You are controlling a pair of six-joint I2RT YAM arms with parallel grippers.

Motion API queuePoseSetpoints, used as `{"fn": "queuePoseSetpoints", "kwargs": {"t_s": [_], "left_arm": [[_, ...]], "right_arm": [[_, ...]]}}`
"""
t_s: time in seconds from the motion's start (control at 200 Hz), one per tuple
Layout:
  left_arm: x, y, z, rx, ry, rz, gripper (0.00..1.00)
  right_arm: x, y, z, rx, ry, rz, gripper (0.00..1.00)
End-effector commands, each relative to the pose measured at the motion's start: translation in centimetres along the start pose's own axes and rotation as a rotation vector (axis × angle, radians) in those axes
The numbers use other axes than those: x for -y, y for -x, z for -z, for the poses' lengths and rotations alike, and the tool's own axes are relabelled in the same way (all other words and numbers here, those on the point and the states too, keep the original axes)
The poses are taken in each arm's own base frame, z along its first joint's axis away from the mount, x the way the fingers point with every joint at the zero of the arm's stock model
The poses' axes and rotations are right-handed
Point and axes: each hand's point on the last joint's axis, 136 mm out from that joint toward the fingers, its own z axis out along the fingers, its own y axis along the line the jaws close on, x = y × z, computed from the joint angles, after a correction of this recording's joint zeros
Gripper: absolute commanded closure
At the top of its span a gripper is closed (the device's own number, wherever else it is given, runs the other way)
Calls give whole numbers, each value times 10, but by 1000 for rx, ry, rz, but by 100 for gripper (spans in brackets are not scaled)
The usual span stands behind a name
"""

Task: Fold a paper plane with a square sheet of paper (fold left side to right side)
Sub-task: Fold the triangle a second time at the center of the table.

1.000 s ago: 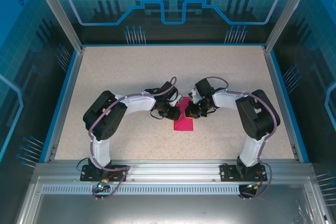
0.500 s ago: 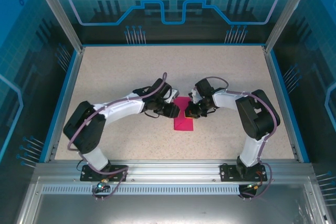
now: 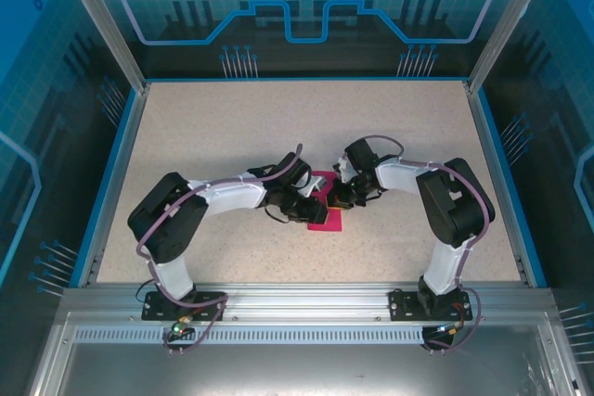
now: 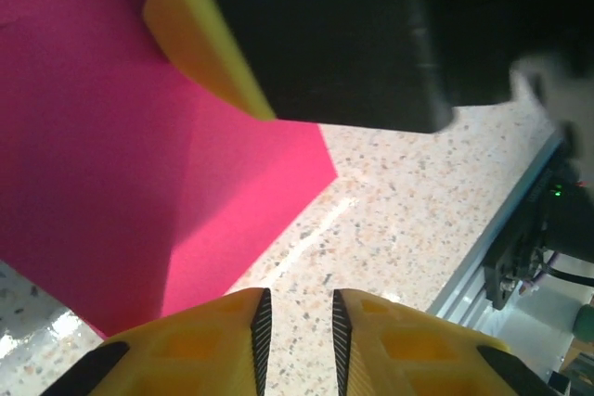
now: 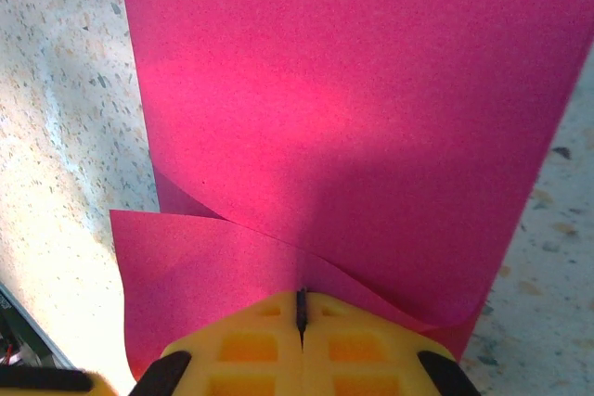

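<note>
The square sheet of paper (image 3: 327, 221) lies mid-table, magenta-pink, partly folded over itself. In the right wrist view the paper (image 5: 353, 90) has its layers curling together at my right gripper (image 5: 300, 308), which is shut on the edge. From above, the right gripper (image 3: 334, 199) sits at the paper's right side. My left gripper (image 3: 314, 208) hovers over the sheet's left part. Its jaws (image 4: 297, 322) stand narrowly open over bare table just beyond the paper's (image 4: 111, 183) corner, holding nothing. A yellow finger (image 4: 200, 39) of the right gripper looms at the top of that view.
The speckled beige table (image 3: 232, 127) is ringed by a blue rim and transparent walls (image 3: 121, 136). An aluminium rail (image 3: 306, 308) carrying both arm bases runs along the near edge. The same rail (image 4: 520, 248) is close by in the left wrist view.
The left arm swung its elbow out and back, and its gripper slid right and nearer, onto the paper's left part. The right arm and the paper stayed put.
</note>
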Motion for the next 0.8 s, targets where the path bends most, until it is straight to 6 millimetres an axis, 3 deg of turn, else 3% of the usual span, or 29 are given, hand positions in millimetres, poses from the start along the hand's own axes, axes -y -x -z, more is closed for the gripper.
{"fn": "queuePoseSetpoints", "kwargs": {"t_s": [0.0, 0.385, 0.795], "left_arm": [[-1, 2, -6, -6, -14, 18, 74], [-26, -6, -13, -11, 39, 65, 75], [-39, -13, -14, -18, 69, 85, 75]], "right_arm": [[18, -14, -8, -58, -67, -30, 100], [21, -14, -8, -62, -80, -28, 100], [22, -15, -8, -68, -84, -30, 100]]}}
